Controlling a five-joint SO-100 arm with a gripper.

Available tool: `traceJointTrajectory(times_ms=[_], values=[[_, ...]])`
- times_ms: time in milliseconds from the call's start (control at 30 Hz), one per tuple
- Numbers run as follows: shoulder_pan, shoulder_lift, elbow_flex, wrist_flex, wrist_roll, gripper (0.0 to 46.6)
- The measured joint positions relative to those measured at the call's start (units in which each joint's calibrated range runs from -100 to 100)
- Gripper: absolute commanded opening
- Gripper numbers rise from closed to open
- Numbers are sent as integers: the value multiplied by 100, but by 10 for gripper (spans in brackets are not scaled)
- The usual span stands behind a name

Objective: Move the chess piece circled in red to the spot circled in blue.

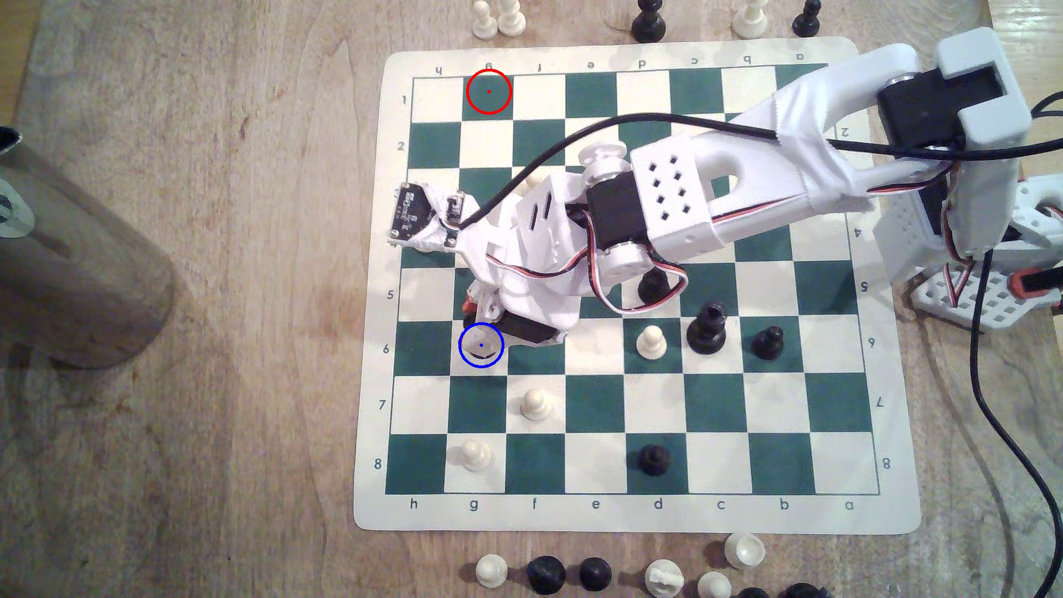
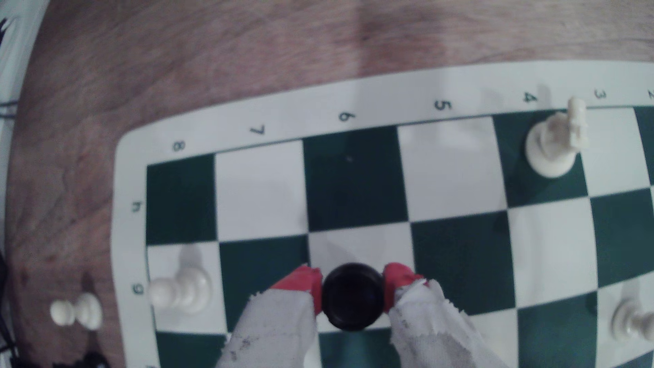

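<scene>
white pawns [image 1: 536, 404], grey cylinder [image 1: 69, 259]

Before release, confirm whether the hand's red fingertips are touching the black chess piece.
Touching. The wrist view shows both red fingertips of the hand pressed against the black chess piece, no gap either side.

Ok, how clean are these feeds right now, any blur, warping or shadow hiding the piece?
Exterior view: sharp enough, but the arm covers most of the chess piece beside the spot. Wrist view: soft, dim and bluish, board lines bowed by the lens; the piece reads clearly between the gripper's red fingertips.
</scene>
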Motion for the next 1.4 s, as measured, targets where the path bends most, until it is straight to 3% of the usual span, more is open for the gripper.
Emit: traceJointTrajectory(times_ms=[1167,1400], values=[[29,436,0,-454,39,6],[29,436,0,-462,68,140]])
